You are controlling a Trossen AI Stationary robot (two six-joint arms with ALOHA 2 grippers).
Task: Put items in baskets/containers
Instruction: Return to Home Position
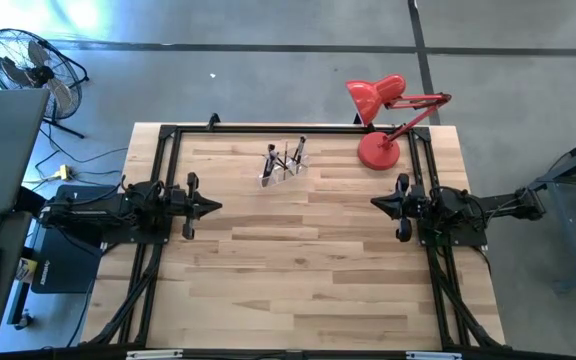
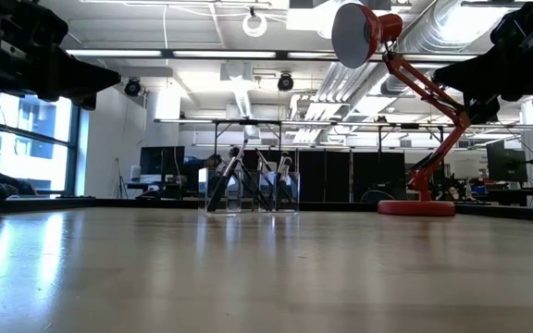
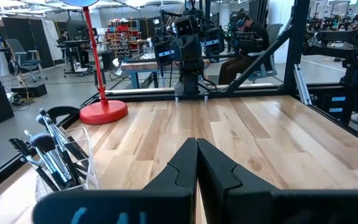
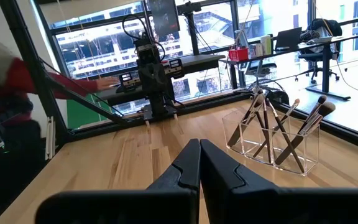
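Now at rest: we see the left claw (image 1: 214, 206) and the right claw (image 1: 376, 203) pinched together and empty, raised above the boards and facing each other from opposite sides of the wooden bench (image 1: 298, 280). Between them, toward the far edge, the clear holder (image 1: 283, 172) stands upright with the dark-handled makeup brushes (image 4: 321, 109) leaning inside it. We note the red desk lamp (image 1: 378, 150) near the holder, on the right arm's side.

Open passage over desk (image 1: 308, 270) centre and front; blocked along far edge by clear holder (image 1: 284, 170), red lamp (image 1: 378, 150).
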